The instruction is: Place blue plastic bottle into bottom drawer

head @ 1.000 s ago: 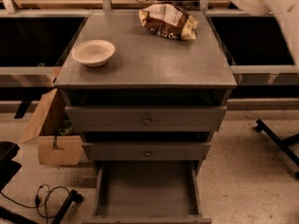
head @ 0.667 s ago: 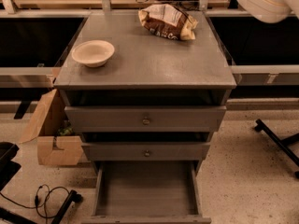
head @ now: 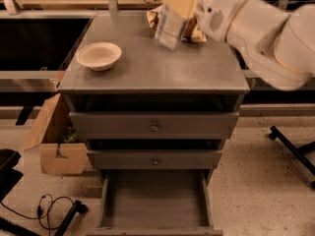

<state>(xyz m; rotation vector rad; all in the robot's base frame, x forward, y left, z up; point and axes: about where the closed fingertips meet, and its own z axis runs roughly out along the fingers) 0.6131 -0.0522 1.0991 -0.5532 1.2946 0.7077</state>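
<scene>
My gripper (head: 173,4) reaches in from the right on a white arm (head: 256,28) and hangs over the back of the grey cabinet top (head: 147,73). Its yellowish fingers are shut on the top of the blue plastic bottle (head: 169,29), a clear bottle with a pale label, held tilted just above the surface. The bottom drawer (head: 155,200) is pulled out wide open below, its grey floor bare. The two upper drawers (head: 154,127) with round knobs are closed.
A white bowl (head: 98,56) sits on the left of the cabinet top. A snack bag (head: 196,32) lies at the back, partly behind the bottle. A cardboard box (head: 54,141) and cables (head: 51,208) are on the floor at left; a chair leg (head: 295,149) at right.
The arm has swung in from the top right corner to over the back of the cabinet top, bringing the gripper and the bottle into view.
</scene>
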